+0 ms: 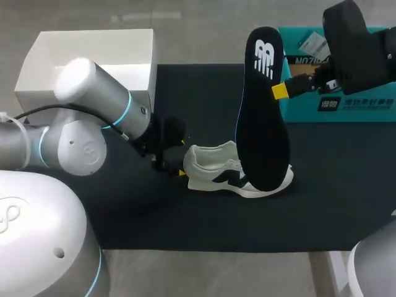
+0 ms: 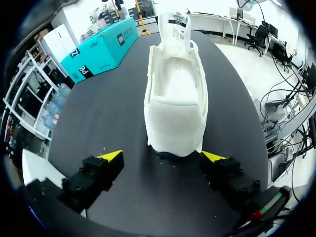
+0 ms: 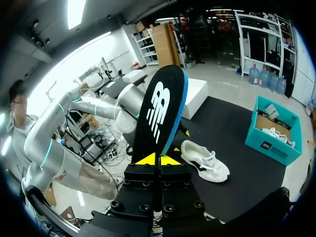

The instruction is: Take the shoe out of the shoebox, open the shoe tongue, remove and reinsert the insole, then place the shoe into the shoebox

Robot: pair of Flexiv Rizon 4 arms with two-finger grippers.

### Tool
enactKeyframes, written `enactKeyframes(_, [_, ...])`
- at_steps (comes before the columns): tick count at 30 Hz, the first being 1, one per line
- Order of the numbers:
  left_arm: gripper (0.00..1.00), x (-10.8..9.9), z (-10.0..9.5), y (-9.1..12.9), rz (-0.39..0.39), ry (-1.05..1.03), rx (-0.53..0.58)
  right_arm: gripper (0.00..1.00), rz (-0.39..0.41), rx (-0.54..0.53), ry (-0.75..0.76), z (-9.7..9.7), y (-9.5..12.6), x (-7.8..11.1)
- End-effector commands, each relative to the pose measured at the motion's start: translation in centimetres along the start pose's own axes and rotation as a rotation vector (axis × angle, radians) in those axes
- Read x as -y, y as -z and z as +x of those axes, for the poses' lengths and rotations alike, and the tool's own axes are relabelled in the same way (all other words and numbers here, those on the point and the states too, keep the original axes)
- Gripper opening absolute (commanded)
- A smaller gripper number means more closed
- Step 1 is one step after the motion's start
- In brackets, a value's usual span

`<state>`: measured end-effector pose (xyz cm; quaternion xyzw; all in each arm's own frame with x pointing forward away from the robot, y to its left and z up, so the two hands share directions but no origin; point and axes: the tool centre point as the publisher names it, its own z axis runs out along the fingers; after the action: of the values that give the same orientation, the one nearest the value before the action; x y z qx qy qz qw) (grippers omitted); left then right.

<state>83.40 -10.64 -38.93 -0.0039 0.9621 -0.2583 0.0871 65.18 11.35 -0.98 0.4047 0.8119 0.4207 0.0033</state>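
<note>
- The white low-top sneaker with a dark side mark [image 1: 216, 167] lies out of its box on the black-matted desk [image 1: 185, 216], sole down and upright.
- The left gripper [image 2: 162, 156] sits low at the sneaker's heel. Its jaws are spread wide with the heel between them, and one yellow tip stands clear of it, so there is no grip.
- The long black insole with a white logo and blue edge [image 1: 263, 111] hangs in the air above the sneaker, quite apart from it and standing nearly on end.
- The right gripper [image 3: 159, 159] holds the insole up, its jaws pinched together on the edge.
- The teal cardboard shoebox [image 1: 365, 112] stands beyond the sneaker on the right arm's side.
- An open white box [image 1: 93, 32] stands beyond the sneaker on the left arm's side.
</note>
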Motion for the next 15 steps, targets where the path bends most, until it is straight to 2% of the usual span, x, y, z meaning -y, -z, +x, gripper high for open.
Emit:
enactKeyframes(1, [1.0, 0.1, 0.1, 0.0, -0.009, 0.0, 0.002, 0.0, 0.007, -0.001, -0.001, 0.0, -0.3, -0.4])
enactKeyframes(9, [1.0, 0.1, 0.1, 0.0, -0.009, 0.0, 0.002, 0.0, 0.007, -0.001, -0.001, 0.0, -0.3, -0.4])
enactKeyframes(15, [1.0, -0.4, -0.3, 1.2, -0.136, -0.035, 0.03, 0.0, 0.007, -0.001, -0.001, 0.0, -0.3, -0.4])
